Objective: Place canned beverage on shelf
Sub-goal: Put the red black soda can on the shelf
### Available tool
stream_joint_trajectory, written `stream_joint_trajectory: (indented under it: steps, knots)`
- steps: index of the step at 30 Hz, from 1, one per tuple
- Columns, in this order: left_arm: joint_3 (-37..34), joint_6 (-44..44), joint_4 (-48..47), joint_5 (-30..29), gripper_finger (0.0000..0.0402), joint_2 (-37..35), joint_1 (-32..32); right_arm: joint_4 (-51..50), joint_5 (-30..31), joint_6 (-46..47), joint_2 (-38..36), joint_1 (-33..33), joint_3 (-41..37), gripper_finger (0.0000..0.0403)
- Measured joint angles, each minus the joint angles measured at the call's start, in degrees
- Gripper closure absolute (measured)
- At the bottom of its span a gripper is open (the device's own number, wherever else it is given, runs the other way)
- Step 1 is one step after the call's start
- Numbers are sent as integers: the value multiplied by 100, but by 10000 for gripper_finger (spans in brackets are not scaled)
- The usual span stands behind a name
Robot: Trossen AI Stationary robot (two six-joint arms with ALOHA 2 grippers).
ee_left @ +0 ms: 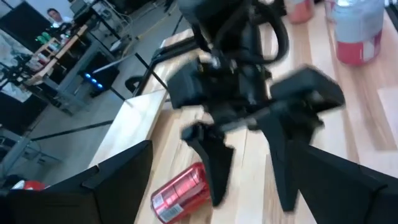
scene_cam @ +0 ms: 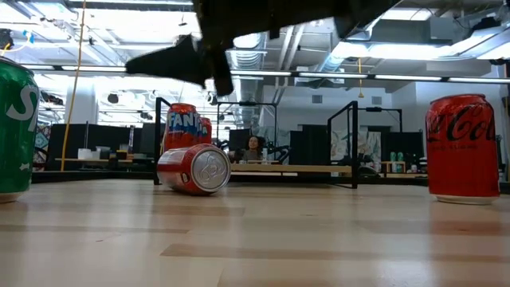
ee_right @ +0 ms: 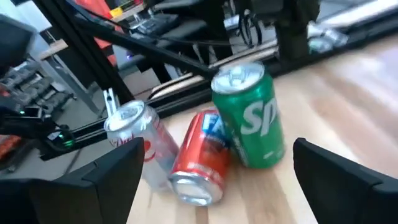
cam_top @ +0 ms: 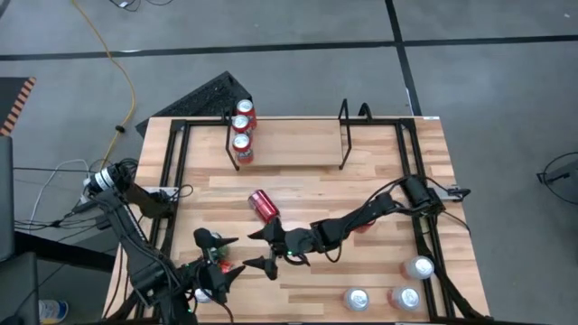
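Evidently our right gripper (cam_top: 259, 247) hovers with fingers spread and empty just near of the toppled red can (cam_top: 264, 206), which could roll off leftward if nudged, well short of the shelf (cam_top: 344, 135) at the far edge.

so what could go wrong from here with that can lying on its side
1. The red can lies on its side just ahead of the open right gripper; a nudge from a finger could roll it away instead of seating it between them.
2. The left gripper waits close beside the right one, so the arms could clash.
3. Three cans already crowd the left end of the shelf, so a careless placement could knock them.
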Motion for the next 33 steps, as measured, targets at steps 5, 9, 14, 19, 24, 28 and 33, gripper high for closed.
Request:
stream_joint_trajectory:
  steps: [5, 9, 14, 19, 24, 28, 33]
  knots:
    - [-18, -7, 19, -42, 46, 0, -8, -26, -57, 183, -2, -66, 49, 19]
    - [-18, 76, 18, -62, 46, 0, -4, -135, -98, -283, -55, -77, 86, 19]
    - [-18, 88, -4, -71, 46, 0, 0, -450, -33, -1197, -78, -63, 433, 19]
    - [-18, 84, -4, -70, 46, 0, 30, -1947, 549, -1291, -78, -70, 941, 19]
    - [-18, 82, -4, -65, 46, 0, 70, -3203, 1123, -1114, -78, -84, 1371, 19]
    - [-18, 77, -4, -37, 46, 0, 115, -3213, 267, -1231, -78, -9, 1611, 19]
    - [-18, 99, 149, -70, 46, 0, 168, -3221, -181, -1521, -83, 123, 1736, 19]
